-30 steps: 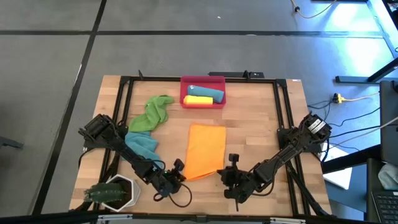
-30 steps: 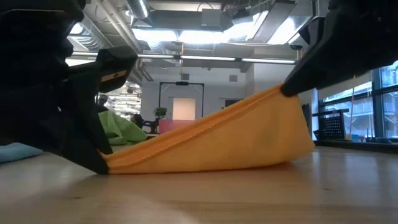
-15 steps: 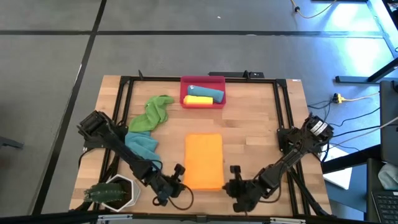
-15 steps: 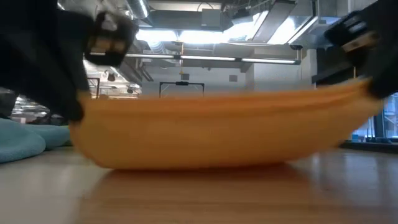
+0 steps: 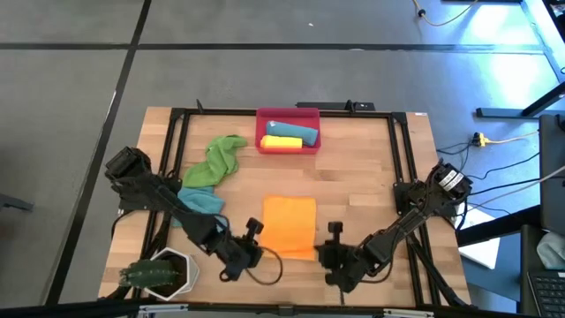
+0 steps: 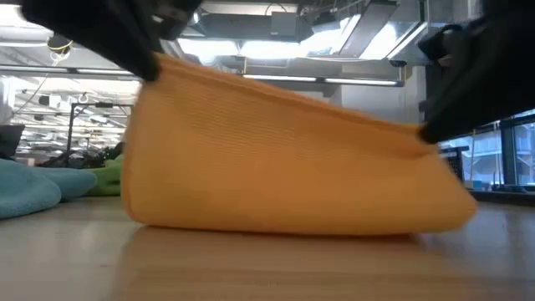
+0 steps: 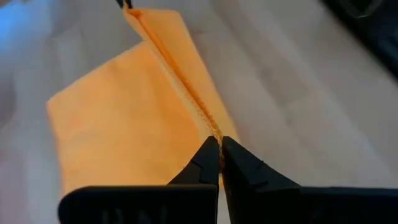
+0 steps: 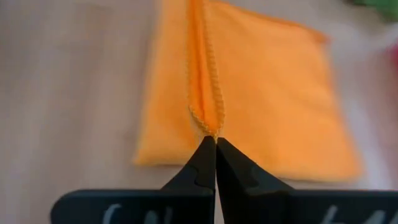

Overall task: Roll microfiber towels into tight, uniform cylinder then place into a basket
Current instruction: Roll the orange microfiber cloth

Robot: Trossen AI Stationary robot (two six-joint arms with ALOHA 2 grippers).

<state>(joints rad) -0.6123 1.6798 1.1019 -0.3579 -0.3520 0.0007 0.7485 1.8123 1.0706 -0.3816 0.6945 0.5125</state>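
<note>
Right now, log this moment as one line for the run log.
left claw shut on orange towel corner | right claw shut on other corner | near edge lifted | basket holds teal, yellow rolls

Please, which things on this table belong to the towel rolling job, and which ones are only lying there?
Belong to the job:
- flat orange microfiber towel, pinched by left gripper and right gripper
- crumpled green towel
- crumpled teal-blue towel
- red-pink plastic basket
- rolled yellow towel and rolled teal-blue towel inside it

Only lying there:
- white hexagonal pot with green plant
</note>
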